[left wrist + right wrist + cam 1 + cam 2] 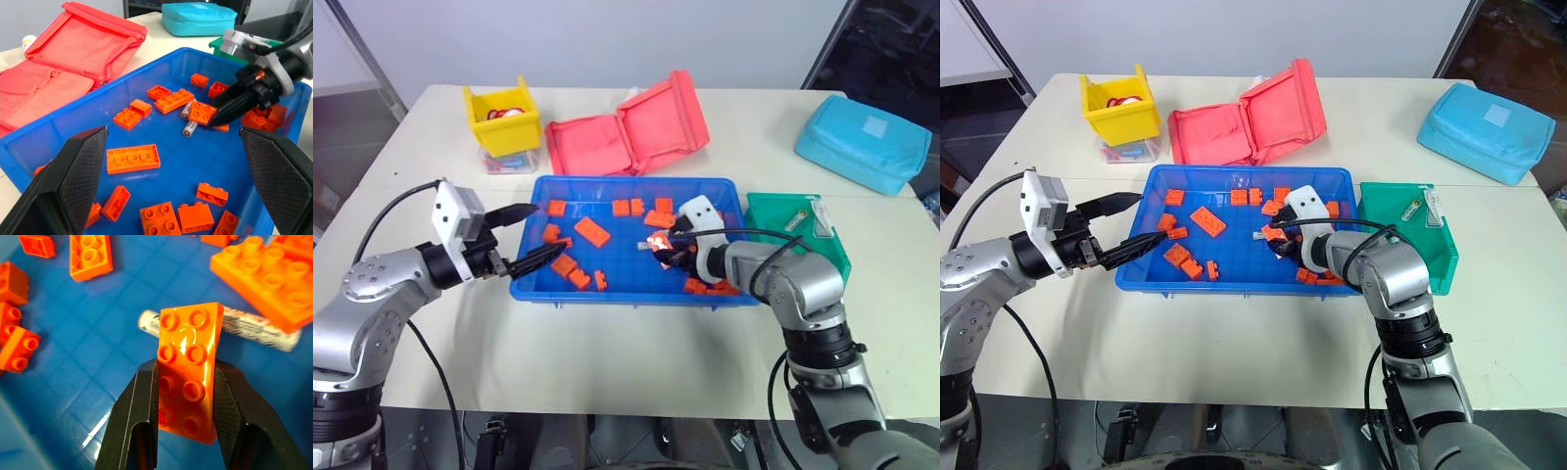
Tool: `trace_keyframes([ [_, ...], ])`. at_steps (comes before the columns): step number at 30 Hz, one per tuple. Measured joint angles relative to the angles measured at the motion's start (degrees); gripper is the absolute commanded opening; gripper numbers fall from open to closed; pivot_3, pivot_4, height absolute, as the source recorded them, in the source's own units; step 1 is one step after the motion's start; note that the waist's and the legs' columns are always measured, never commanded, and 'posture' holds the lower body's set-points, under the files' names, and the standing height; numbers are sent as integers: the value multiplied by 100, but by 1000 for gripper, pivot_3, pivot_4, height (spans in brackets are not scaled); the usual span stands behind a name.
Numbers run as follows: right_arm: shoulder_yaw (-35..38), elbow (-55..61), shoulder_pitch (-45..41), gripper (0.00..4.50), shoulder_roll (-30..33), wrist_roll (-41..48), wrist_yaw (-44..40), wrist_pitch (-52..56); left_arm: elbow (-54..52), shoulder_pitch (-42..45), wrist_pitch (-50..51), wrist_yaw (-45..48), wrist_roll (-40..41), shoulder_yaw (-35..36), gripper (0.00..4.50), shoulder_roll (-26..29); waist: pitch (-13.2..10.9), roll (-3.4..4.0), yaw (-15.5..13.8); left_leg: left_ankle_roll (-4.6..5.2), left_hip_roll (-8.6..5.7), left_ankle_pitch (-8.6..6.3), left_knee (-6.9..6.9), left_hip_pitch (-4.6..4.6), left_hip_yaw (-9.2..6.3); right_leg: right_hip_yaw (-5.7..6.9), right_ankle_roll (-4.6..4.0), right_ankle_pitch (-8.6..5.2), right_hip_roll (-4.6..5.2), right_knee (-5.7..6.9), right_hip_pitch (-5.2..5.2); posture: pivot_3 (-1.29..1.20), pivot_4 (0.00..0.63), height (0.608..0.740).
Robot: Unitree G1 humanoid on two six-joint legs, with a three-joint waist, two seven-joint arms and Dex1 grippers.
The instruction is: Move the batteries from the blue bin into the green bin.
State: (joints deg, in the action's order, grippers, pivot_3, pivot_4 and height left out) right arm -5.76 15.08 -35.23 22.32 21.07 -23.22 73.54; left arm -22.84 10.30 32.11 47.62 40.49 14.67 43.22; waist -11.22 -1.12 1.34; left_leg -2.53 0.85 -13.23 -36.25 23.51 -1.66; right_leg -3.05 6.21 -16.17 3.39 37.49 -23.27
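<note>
The blue bin (pixel 636 181) sits mid-table, scattered with orange bricks. Two batteries (pixel 190 129) lie side by side near its middle. My right gripper (pixel 186 369) reaches into the bin from the right, shut on an orange brick (pixel 188 357) held just above one battery (pixel 259 328). From the head, that gripper (pixel 664 250) is at the bin's centre-right. My left gripper (pixel 548 228) hovers open at the bin's left rim, holding nothing. The green bin (pixel 773 208) stands against the blue bin's right side, with a small silvery cylinder (pixel 794 222) inside it.
At the back left a yellow bin (pixel 504 117) rests on a clear box. An open red pouch (pixel 631 132) lies behind the blue bin. A light-blue zipped pouch (pixel 862 142) lies at the back right. Bare tabletop runs along the front edge.
</note>
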Motion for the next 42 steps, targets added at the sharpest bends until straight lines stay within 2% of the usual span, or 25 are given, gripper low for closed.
trace_keyframes([
  [6, -36, -102, -963, 942, 43, -32, -130, -355, 10, 3, -4, 24, -2, 0, 4500, 1, 1, -1, 78, 0, 5, 0, 5, 0, -5, 1, -1, 0, -6, -1, -1, 0, 150, 740],
  [15, -997, -1837, -978, 942, 4, -1041, -450, -2746, 1, 10, -3, -44, 1, -2, 4500, -33, 1, -2, 137, 0, 6, 0, 6, 0, -1, 0, 0, 0, -7, -3, -4, 0, 150, 740],
  [18, -1206, -2386, -989, 2438, -205, -1376, -531, -3673, -64, 10, 7, -92, 6, -4, 4500, -54, 1, -2, 135, 0, 8, 0, 8, 0, -3, 0, 0, 0, -10, -1, -6, 0, 150, 740],
  [22, -1232, -2828, -1070, 4481, -330, -1650, -568, -4195, -178, -26, 23, -187, 25, 5, 4500, -55, 1, -1, 116, 0, 6, 0, 5, 1, -1, 0, 0, 0, -3, -1, -4, 0, 150, 740],
  [28, -1131, -2834, -1116, 4481, -329, -1788, -703, -4328, -296, -137, 78, -283, 93, 14, 4500, -55, 1, -1, 118, 0, 5, 0, 6, 1, -3, 0, 0, 0, -3, -1, -4, 0, 150, 740],
  [31, -928, -2435, -1118, 4481, -225, -1562, -1075, -4126, -319, -160, 86, -308, 126, 14, 4500, -57, 0, 0, 116, 0, 5, 0, 7, 1, -3, 1, 0, 0, -3, -1, -4, 0, 150, 740],
  [37, -675, -1223, -1078, 4481, 648, -632, -2493, -3314, -305, -130, 88, -237, 136, 16, 4500, -25, 0, 0, 104, 0, 5, 0, 5, 0, -5, 2, 0, 0, -3, -4, 2, 0, 150, 740],
  [42, -698, -986, -662, 4481, 1183, -364, -3264, -3222, -216, 0, 90, -105, 138, 19, 4500, 50, 0, -1, 115, 0, 5, 0, 4, 0, -2, 2, 0, 0, -3, -5, 2, 0, 150, 740],
])
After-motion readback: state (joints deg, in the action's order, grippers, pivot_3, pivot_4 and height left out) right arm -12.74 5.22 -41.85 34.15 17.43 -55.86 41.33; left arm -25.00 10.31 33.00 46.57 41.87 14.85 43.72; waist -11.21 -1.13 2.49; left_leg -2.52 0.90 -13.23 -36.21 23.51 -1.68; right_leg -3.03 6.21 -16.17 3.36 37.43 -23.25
